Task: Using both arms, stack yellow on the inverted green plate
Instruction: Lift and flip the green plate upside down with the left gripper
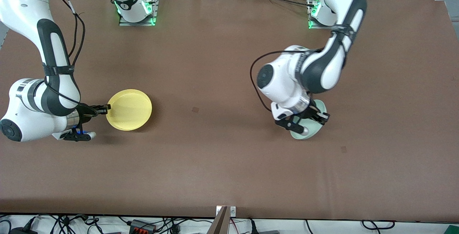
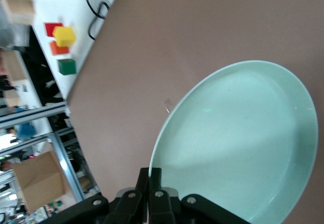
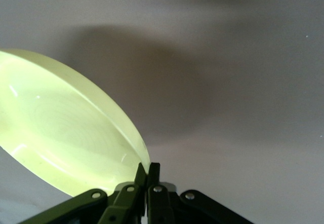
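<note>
The yellow plate (image 1: 129, 110) is toward the right arm's end of the table, hollow side up. My right gripper (image 1: 106, 107) is shut on its rim and holds it a little above the table; its shadow falls on the brown top. In the right wrist view the fingers (image 3: 147, 171) pinch the yellow plate's edge (image 3: 66, 133). The pale green plate (image 1: 311, 130) is toward the left arm's end, tilted and partly hidden under the left wrist. My left gripper (image 1: 320, 116) is shut on its rim. In the left wrist view (image 2: 150, 176) the green plate (image 2: 238, 138) shows its hollow side.
The brown table (image 1: 229, 65) carries only small dark marks (image 1: 195, 109) between the plates. Off the table's edge, the left wrist view shows coloured blocks (image 2: 62, 46) and a cardboard box (image 2: 40, 181).
</note>
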### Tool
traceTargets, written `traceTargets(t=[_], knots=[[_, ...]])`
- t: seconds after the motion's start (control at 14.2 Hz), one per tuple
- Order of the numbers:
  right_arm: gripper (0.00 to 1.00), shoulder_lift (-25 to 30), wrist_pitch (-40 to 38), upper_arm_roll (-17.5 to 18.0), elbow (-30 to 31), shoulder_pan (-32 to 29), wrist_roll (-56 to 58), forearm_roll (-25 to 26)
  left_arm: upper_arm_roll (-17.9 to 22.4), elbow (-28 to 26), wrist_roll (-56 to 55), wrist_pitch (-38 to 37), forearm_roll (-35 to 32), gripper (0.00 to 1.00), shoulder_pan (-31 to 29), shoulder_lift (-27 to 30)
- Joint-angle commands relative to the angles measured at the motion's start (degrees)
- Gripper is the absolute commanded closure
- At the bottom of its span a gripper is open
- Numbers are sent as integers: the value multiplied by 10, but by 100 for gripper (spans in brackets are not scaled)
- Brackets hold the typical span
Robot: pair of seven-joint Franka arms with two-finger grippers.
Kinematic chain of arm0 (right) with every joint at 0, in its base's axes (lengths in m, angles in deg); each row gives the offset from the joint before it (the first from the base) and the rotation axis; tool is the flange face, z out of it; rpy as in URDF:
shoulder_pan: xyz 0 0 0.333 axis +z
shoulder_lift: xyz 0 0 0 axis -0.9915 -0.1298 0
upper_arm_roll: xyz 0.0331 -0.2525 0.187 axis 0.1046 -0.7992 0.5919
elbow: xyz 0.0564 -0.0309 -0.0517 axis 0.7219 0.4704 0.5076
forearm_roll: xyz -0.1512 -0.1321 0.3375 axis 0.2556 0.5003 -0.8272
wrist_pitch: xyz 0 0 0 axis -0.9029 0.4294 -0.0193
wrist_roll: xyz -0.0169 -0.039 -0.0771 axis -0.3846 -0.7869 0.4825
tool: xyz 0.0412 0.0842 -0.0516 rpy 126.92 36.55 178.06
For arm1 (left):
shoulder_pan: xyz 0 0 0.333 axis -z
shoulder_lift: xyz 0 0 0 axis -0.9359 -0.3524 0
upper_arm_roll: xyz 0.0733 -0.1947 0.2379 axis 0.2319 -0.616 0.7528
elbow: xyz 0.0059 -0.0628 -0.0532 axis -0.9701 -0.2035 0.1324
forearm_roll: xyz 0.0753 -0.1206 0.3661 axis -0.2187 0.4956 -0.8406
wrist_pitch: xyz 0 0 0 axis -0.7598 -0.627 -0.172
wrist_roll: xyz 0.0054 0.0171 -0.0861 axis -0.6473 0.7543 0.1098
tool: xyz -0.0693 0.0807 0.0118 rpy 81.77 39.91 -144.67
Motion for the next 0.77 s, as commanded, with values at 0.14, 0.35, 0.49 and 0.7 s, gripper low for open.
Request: traceTargets(t=[0.14, 0.35, 0.49, 0.7], knots=[[100, 6, -13, 4, -4, -5, 11, -9, 16, 4, -227, -82, -147, 99, 119, -77], [100, 6, -14, 4, -4, -6, 16, -9, 12, 5, -300, -85, -163, 99, 151, -84], [100, 6, -14, 4, -4, -5, 16, -9, 12, 4, -345, -85, -155, 99, 170, -91], [100, 6, -14, 4, -4, -5, 17, -9, 6, 3, -447, -78, -139, 99, 192, -118]])
